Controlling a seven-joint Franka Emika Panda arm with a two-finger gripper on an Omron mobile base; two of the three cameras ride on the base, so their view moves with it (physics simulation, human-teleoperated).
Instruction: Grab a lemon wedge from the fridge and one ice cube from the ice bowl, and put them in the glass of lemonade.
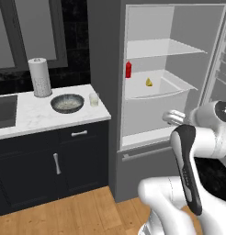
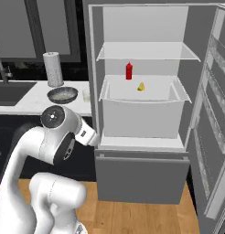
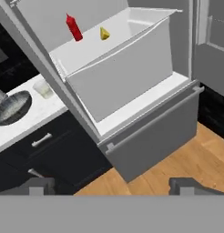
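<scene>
The fridge (image 1: 151, 114) (image 2: 141, 119) stands open. A tiny yellow lemon wedge (image 1: 148, 82) (image 2: 141, 86) (image 3: 104, 33) lies on its middle shelf, right of a small red bottle (image 1: 128, 69) (image 2: 129, 71) (image 3: 74, 27). On the marble counter to the left sit the ice bowl (image 1: 67, 103) (image 2: 62, 95) (image 3: 11, 107) and, beside it, the glass of lemonade (image 1: 93, 99) (image 2: 86, 95) (image 3: 43, 88). Single ice cubes are too small to make out. My gripper (image 3: 113, 185) is open and empty. It hangs low in front of the fridge, well short of the wedge.
A white paper-towel roll (image 1: 40, 77) (image 2: 53, 68) stands behind the bowl. The fridge door (image 2: 215, 119) swings out on the right. A grey freezer drawer (image 3: 155, 136) lies below the shelves, dark drawer cabinets (image 1: 55, 160) under the counter, and wooden floor (image 3: 177, 168) in front.
</scene>
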